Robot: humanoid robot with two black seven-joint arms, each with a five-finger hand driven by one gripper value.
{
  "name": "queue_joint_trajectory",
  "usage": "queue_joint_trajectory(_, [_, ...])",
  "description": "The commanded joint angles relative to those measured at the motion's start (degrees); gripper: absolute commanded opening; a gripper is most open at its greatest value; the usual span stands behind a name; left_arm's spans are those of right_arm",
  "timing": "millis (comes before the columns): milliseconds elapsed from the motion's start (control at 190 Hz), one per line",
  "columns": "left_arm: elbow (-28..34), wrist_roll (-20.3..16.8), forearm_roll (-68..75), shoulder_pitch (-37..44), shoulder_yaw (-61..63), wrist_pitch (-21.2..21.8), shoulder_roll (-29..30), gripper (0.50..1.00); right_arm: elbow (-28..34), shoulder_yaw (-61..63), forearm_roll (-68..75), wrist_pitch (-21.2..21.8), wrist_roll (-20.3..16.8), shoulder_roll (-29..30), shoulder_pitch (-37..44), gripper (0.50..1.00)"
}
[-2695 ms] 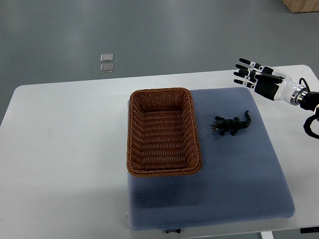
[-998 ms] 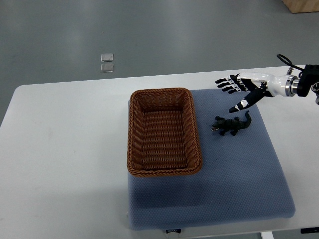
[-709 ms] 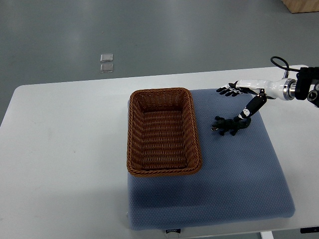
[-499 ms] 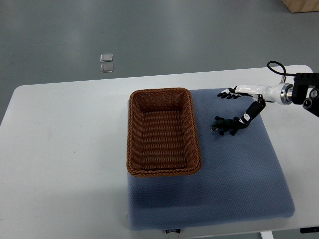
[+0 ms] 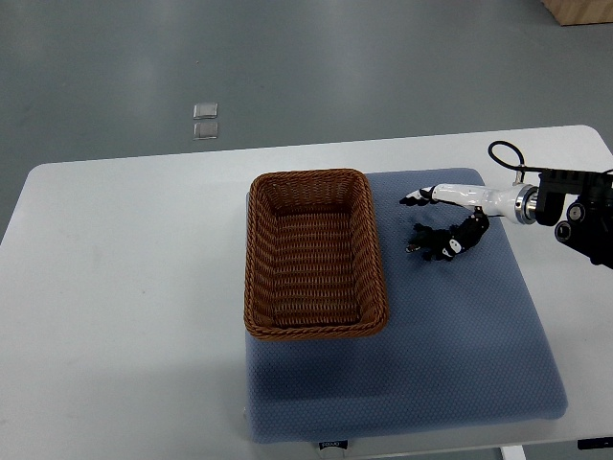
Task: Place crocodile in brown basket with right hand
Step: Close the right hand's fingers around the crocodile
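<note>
Hovering low over the crocodile [image 5: 431, 245], the right robot hand [image 5: 460, 199] is spread and grips nothing, its thumb dropped by the tail end. The crocodile lies on the blue pad [image 5: 460, 345], just right of the basket [image 5: 251, 259]. Its long axis runs roughly crosswise, head toward the basket, tail slanting far-right. I'd close the fingers across the mid-body, then lift clear of the rim.

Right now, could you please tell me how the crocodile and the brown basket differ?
The crocodile is dark and small; the brown basket is woven, brown and far larger. The crocodile is a solid figure lying flat; the basket is an open, empty container. The right hand reaches over the crocodile; no hand is at the basket. Both rest on the blue pad, apart.
</note>
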Motion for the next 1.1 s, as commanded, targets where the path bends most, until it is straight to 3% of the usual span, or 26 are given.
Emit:
queue_joint_trajectory(0, [0.00, 0.01, -0.01, 0.00, 0.00, 0.00, 0.00, 1.000, -0.04, -1.30, -1.56, -2.49, 0.00, 0.05, -0.01, 0.932])
queue_joint_trajectory(152, [0.00, 0.01, -0.01, 0.00, 0.00, 0.00, 0.00, 1.000, 0.04, -3.58, -4.28, -6.97, 0.00, -0.04, 0.07, 0.932])
queue_joint_trajectory(415, [0.00, 0.01, -0.01, 0.00, 0.00, 0.00, 0.00, 1.000, 0.04, -3.76, -4.64, -7.24, 0.00, -0.04, 0.07, 0.928])
queue_joint_trajectory(536, [0.00, 0.01, -0.01, 0.00, 0.00, 0.00, 0.00, 1.000, 0.04, -3.76, -6.04, -7.59, -0.09, -0.04, 0.07, 0.889])
queue_joint_trajectory(788, [0.00, 0.01, -0.01, 0.00, 0.00, 0.00, 0.00, 1.000, 0.04, -3.85, -6.66, -8.82, 0.00, -0.12, 0.25, 0.756])
queue_joint_trajectory(1093, [0.00, 0.01, -0.01, 0.00, 0.00, 0.00, 0.00, 1.000, 0.04, -3.85, -6.57, -8.73, 0.00, -0.04, 0.16, 0.733])
